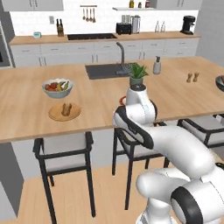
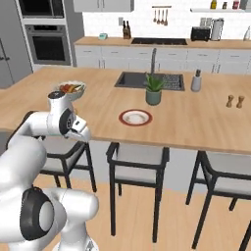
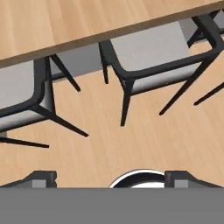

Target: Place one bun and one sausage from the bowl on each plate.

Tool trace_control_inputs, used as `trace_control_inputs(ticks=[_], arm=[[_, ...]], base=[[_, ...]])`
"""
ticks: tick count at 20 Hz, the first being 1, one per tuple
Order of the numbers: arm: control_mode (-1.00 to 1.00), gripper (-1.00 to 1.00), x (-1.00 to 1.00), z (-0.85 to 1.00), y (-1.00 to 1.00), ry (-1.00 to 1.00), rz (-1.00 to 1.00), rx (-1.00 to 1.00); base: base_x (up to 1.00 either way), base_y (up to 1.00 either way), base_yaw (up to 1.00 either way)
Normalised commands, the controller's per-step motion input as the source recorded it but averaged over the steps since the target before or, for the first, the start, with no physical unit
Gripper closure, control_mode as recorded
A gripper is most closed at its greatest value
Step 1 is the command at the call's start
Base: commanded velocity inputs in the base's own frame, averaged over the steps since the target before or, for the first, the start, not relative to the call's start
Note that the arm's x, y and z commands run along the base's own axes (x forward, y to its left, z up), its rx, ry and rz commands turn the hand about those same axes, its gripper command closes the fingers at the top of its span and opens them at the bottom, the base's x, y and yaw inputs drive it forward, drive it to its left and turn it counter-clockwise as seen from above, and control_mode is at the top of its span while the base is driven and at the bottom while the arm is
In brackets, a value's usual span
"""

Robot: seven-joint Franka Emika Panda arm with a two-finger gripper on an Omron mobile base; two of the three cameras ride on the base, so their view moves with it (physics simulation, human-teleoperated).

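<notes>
Left base view, L to R: deep pale bluish-white bowl of mixed fruit/veg (image 1: pixel 57 87) sits mid-left on the long light-wood island counter (image 1: pixel 26 109). Just below it, flat round tan wood-coloured plate (image 1: pixel 64 112) w/ a brown item on it, prob. bun or sausage, too small to tell. Small green potted plant (image 1: pixel 138 73) at centre, beside the dark sink. Far right edge: sliver of a dark grey round bowl (image 1: pixel 220 82).

Right base view: flat white plate w/ red-brown rim (image 2: pixel 135 117) at centre, bare, below the plant.

Hand view: gripper (image 3: pixel 109 178) at bottom, jaws spread wide, holding nothing, over grey-seated black-framed stools (image 3: pixel 148 52) & wood floor.
</notes>
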Motion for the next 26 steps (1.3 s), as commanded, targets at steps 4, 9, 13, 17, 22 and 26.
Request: trace_control_inputs(ticks=[4,9,13,17,22,26], arm=[[1.00,-1.00,0.00,0.00,0.00,0.00,0.00,0.00],[1.00,-1.00,0.00,0.00,0.00,0.00,0.00,0.00],[1.00,-1.00,0.00,0.00,0.00,0.00,0.00,0.00],[1.00,-1.00,0.00,0.00,0.00,0.00,0.00,0.00],[1.00,-1.00,0.00,0.00,0.00,0.00,0.00,0.00],[1.00,-1.00,0.00,0.00,0.00,0.00,0.00,0.00]], base=[[-0.36,-1.00,-0.14],[-0.02,-1.00,-0.19],[0.00,-1.00,-0.21],[0.00,-1.00,-0.21],[0.22,-1.00,-0.09],[0.61,-1.00,0.00]])
